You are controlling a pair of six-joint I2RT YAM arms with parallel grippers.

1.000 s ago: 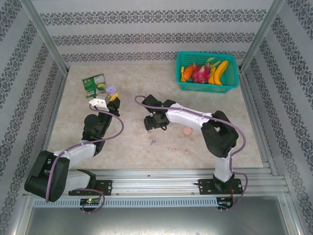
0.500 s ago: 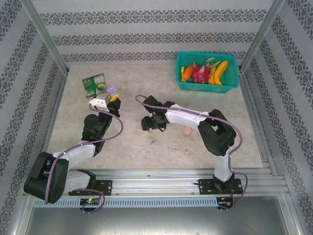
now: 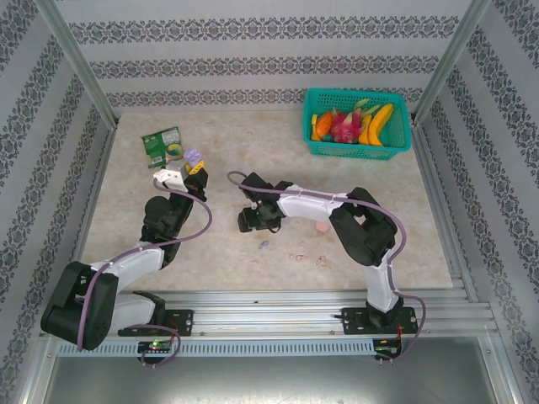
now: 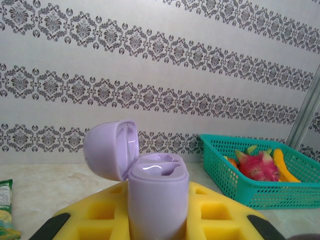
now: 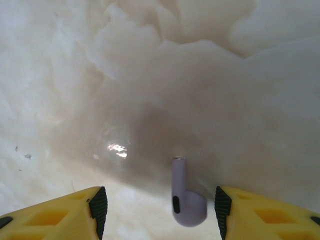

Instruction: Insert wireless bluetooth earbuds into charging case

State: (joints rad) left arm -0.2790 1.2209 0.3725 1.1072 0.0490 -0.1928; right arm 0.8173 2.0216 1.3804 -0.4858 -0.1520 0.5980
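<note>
Earbuds [image 3: 264, 245] lie loose on the table [image 3: 219, 126] just nearside of the right tool [image 3: 247, 220]; none sits in the case [image 3: 194, 156], which the left tool [image 3: 189, 168] grips. Left wrist: lid [image 4: 110, 150] up, sockets [image 4: 157, 170] empty, free room ahead. Right wrist: lilac earbud [image 5: 186, 195] lies between the open tool's fingers [image 5: 75, 212], bare table all round.

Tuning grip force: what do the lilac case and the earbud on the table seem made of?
Lilac case: likely hard glossy plastic, sharp white highlights on its top. Earbud: seemingly smooth lilac plastic, soft sheen, one small dark mark.
</note>
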